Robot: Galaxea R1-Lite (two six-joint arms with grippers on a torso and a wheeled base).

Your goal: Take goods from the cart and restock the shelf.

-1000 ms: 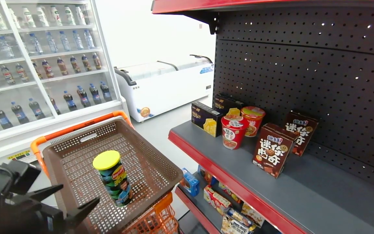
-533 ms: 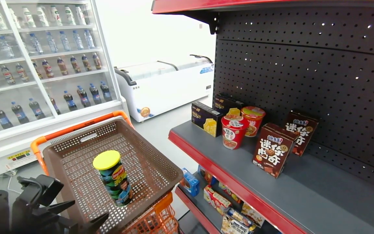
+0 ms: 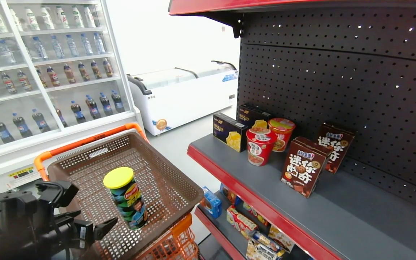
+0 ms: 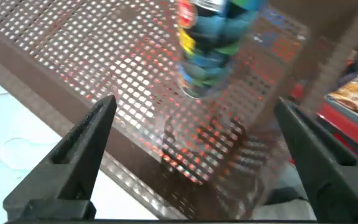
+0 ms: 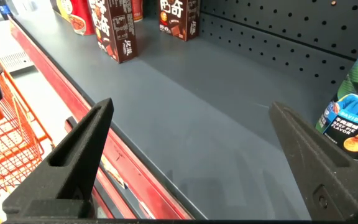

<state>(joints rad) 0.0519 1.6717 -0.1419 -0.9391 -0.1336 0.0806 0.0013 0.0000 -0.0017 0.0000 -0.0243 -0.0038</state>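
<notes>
Head view first: your left gripper (image 3: 92, 222) has swung in from the lower left corner over the last second and now sits at the near edge of the basket (image 3: 168, 169), fingers apart and aimed at the can (image 3: 126, 200). The can itself has not moved; it stands upright on the mesh floor with its yellow lid on. The left wrist view agrees: the left gripper (image 4: 194, 106) is spread wide and the can (image 4: 213, 43) lies ahead of the gap, not yet between the fingers. By my reading you are lining up the pick, and nothing is gripped yet.

The basket rides on top of the orange cart (image 3: 85, 141). To its right, the grey shelf (image 3: 338, 213) carries black boxes (image 3: 229, 131), two cups (image 3: 260, 146) and brown boxes (image 3: 303, 166), with bare board beyond them. The right wrist view shows your right gripper (image 5: 191, 107) with its fingers apart and holding nothing, over that bare stretch of shelf (image 5: 197, 118), and a second can (image 5: 356, 118) standing beside it.

Around you, a glass cooler (image 3: 49, 72) of bottles stands on the left, a white chest freezer (image 3: 182, 94) behind, and black pegboard (image 3: 338, 72) backs the shelf.
</notes>
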